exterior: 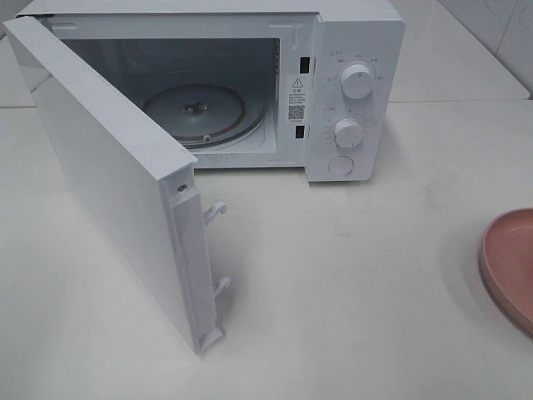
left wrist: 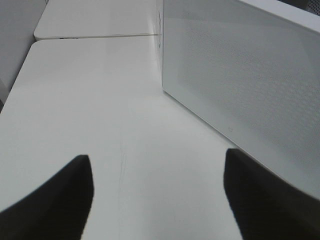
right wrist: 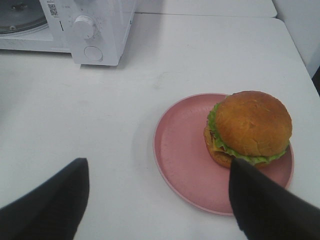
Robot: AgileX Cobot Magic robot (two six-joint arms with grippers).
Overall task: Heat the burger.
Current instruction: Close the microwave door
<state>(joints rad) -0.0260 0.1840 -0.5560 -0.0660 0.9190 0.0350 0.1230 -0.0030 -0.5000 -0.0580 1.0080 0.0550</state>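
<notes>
The burger (right wrist: 250, 125), with a golden-brown bun and a green lettuce edge, sits on a pink plate (right wrist: 185, 150) in the right wrist view. My right gripper (right wrist: 157, 161) hovers open just short of the plate, nothing between its dark fingers (right wrist: 50, 205). The exterior view shows only the plate's left rim (exterior: 510, 262) at the right edge; the burger and both arms are outside that picture. My left gripper (left wrist: 157, 155) is open over bare table, next to the outer face of the microwave door (left wrist: 250, 75).
The white microwave (exterior: 354, 50) stands at the back with its door (exterior: 108, 183) swung wide open toward the front left. A glass turntable (exterior: 196, 112) lies inside. Two knobs (exterior: 356, 83) and a button are on its right panel. White table (exterior: 350, 283) stretches between microwave and plate.
</notes>
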